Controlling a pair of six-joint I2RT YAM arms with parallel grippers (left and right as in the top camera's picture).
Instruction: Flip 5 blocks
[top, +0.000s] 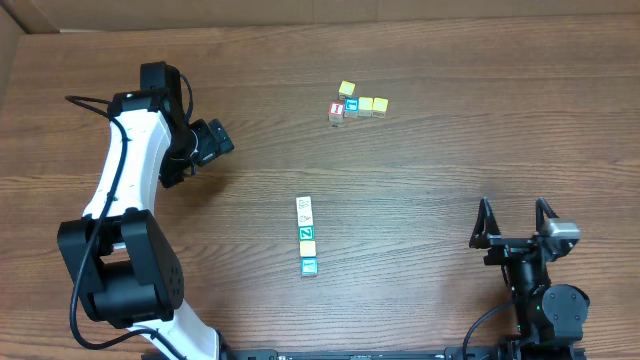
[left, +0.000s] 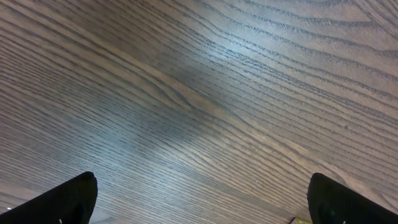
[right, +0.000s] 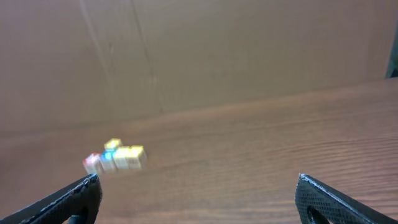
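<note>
Five blocks lie in a short column at the table's middle: two white ones (top: 304, 210), a green one with a Z (top: 306, 232), a pale yellow one (top: 308, 247) and a teal one (top: 309, 266). My left gripper (top: 210, 142) hovers far to their upper left. It is open and empty, and in the left wrist view (left: 202, 202) only bare wood lies between its fingers (left: 68, 199). My right gripper (top: 513, 206) is moving, open, above the table near the front right corner, far from the column. Its fingers (right: 336, 202) stand wide apart around nothing.
A separate cluster of cubes sits at the back: bright yellow ones (top: 372, 104), a blue one (top: 351, 105) and a red-and-white one (top: 337, 110). The right wrist view shows this cluster (right: 115, 155) blurred. A cardboard wall (right: 186, 56) rises behind the table.
</note>
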